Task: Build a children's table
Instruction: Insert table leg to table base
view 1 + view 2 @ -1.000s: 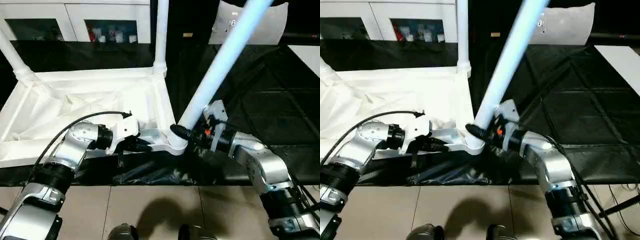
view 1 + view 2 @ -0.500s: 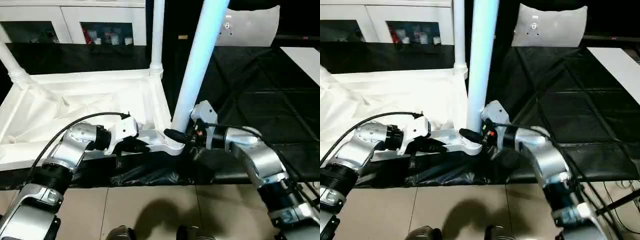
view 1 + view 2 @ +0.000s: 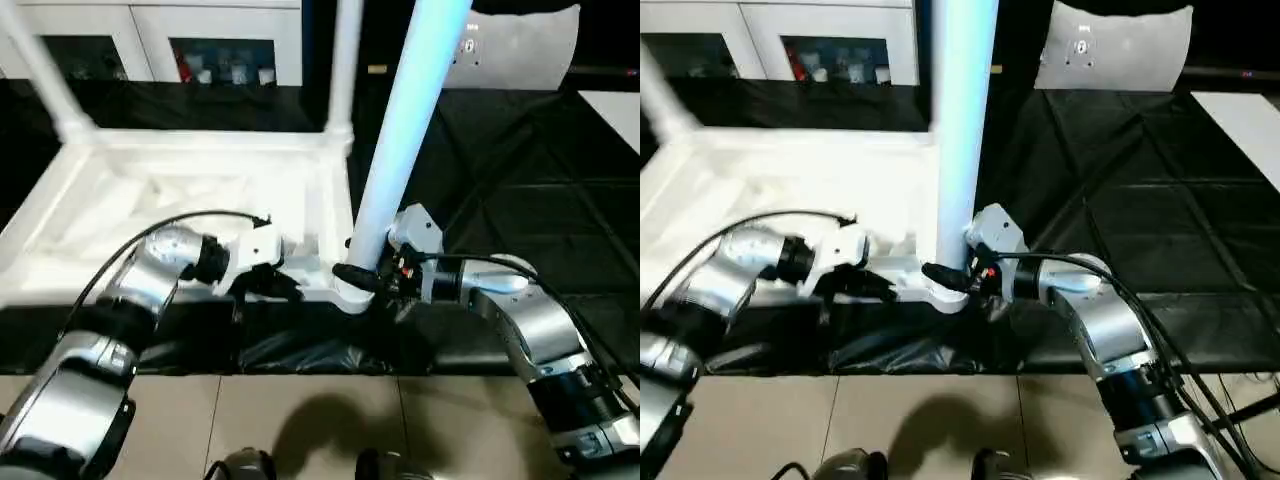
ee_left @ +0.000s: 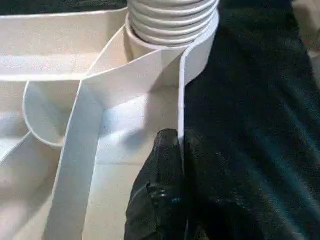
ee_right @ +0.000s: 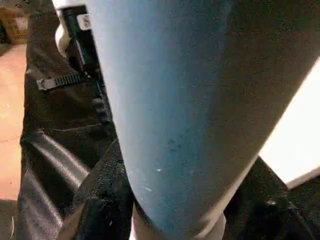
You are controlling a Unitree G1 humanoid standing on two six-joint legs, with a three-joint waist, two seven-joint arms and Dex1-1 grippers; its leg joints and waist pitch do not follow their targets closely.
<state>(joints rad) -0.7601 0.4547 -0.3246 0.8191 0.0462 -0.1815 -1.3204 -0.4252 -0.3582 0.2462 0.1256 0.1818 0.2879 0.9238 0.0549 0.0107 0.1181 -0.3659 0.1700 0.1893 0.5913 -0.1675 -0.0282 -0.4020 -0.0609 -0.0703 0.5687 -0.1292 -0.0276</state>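
- We have the tabletop (image 3: 190,190) lying upside down on the black-sheeted workbench (image 3: 520,170), ribbed side up. It spreads away beyond the left gripper, with its near right corner between our two grippers.
- The leg (image 3: 400,150) in hand stands nearly upright, its foot in the corner socket (image 3: 350,292) right at the right gripper's fingertips. Two more legs (image 3: 342,65) are in the far corner sockets, well beyond both grippers.
- Right gripper (image 3: 372,280) is clamped around the leg's lowest part, jaws about half spread by its girth. Judgement: a grip this low gives little leverage, so we keep the leg plumb and avoid side load.
- Left gripper (image 4: 167,165) is pinched tight on the thin rim wall (image 4: 181,100) of the tabletop, just beside the socket. That's our counter-hold, so we keep it there.
- The left wrist view shows ridged rings (image 4: 172,20) on the leg above the socket lip. We read that as not fully seated.
- Step as we judge it: drive the leg straight down along the socket axis, possibly with a twist, left holding the top flat.
- Risk: a crooked push jams the rings or lifts the corner.
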